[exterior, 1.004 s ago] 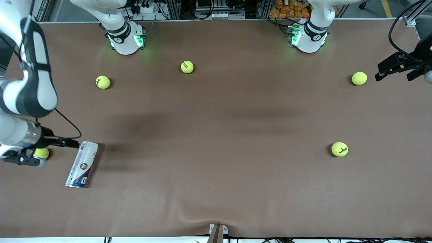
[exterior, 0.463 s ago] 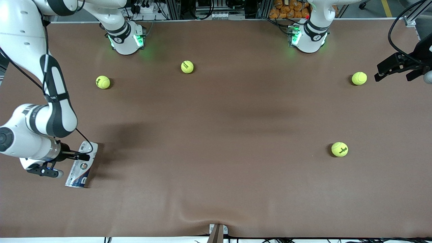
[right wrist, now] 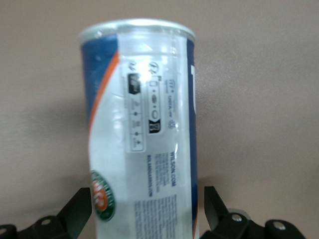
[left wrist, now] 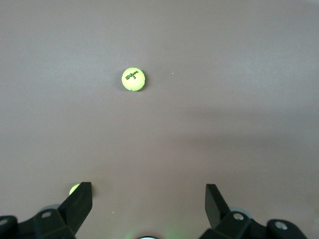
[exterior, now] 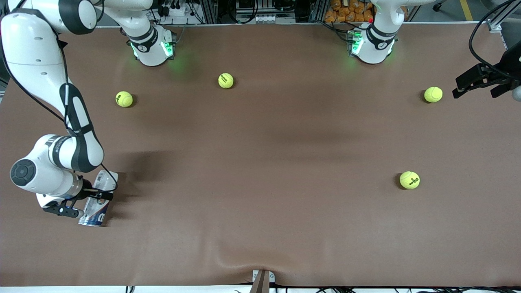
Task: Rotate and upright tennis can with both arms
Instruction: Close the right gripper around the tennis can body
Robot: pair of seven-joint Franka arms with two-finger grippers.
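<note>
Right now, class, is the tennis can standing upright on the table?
No, the tennis can lies on its side on the table, between the right end effector's open fingers.

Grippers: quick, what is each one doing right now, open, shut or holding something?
Right gripper: open, its fingers either side of the lying tennis can, not yet gripping it.
Left gripper: open, holding nothing, waiting over the table's left-arm end.
</note>
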